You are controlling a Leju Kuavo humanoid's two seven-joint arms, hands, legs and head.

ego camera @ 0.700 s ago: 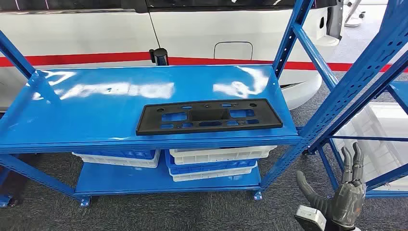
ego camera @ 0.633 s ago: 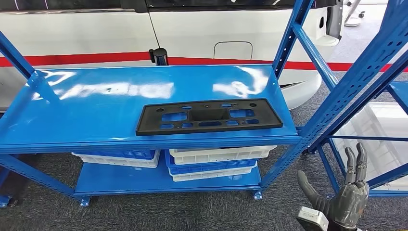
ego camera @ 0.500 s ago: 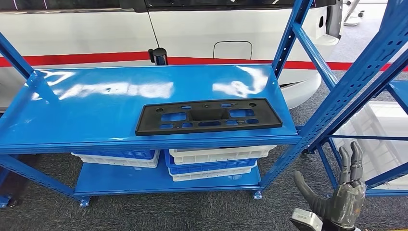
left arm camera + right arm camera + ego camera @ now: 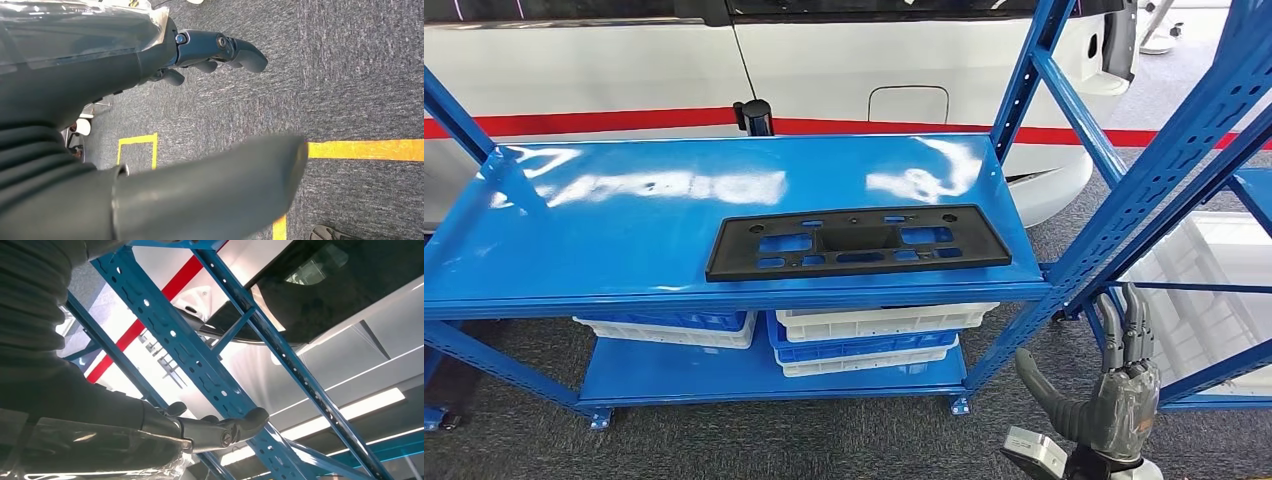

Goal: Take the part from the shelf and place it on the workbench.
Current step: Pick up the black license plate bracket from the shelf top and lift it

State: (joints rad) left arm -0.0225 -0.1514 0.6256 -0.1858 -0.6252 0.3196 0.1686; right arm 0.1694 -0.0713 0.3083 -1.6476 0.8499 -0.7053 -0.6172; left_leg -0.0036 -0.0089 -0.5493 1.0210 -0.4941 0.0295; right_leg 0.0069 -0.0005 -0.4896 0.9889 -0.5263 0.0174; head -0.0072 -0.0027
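Lengthwise left to right, the part (image 4: 858, 242) lies on the shelf (image 4: 624, 240), up-left of the nearer, empty, wide right hand (image 4: 1114, 395).

In the head view the right hand (image 4: 1114, 400) at the lower right is cut off at the wrist by the bottom edge, and its upper fingers (image 4: 1129, 320) overlap a blue post of the shelf (image 4: 624, 225), so their tips are hard to separate from it. The shelf runs out of the frame at left. The white bins (image 4: 879, 335) under the top board are hidden along their upper parts. In the left wrist view the thumb (image 4: 215, 195) in the lower half is blurred, and a shoe (image 4: 332, 233) at the bottom edge is cut off.
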